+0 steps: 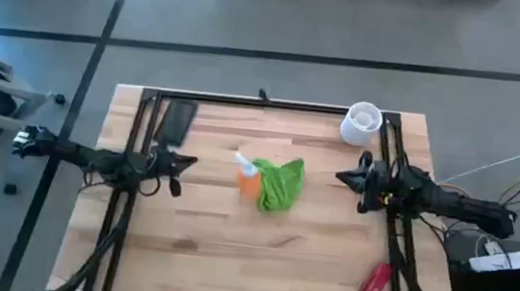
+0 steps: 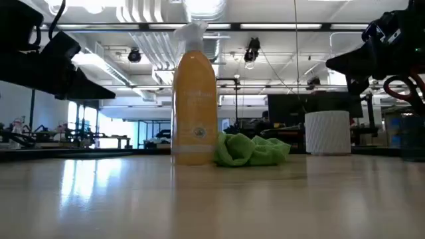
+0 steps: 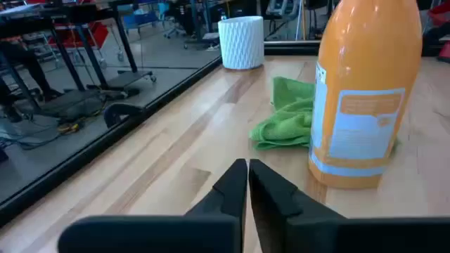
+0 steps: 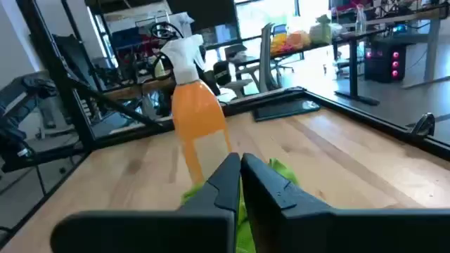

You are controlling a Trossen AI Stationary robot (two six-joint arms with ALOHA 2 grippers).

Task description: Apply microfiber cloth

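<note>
The lime-green microfiber cloth (image 1: 281, 186) lies crumpled on the wooden table near its middle, right beside the upright orange spray bottle (image 1: 248, 177); it also shows as a green heap (image 2: 251, 151) in the low view and as the cloth (image 3: 285, 119) in the left wrist view. A dark flat device (image 1: 177, 122) lies at the far left. My left gripper (image 1: 188, 162) hovers shut to the left of the bottle. My right gripper (image 1: 342, 177) hovers shut to the right of the cloth. Neither touches anything.
A white ribbed cup (image 1: 361, 122) stands at the far right corner. A red object (image 1: 370, 289) lies near the front right edge. Black frame rails (image 1: 264, 102) run along the table's far edge and both sides. Bare wood lies in front of the cloth.
</note>
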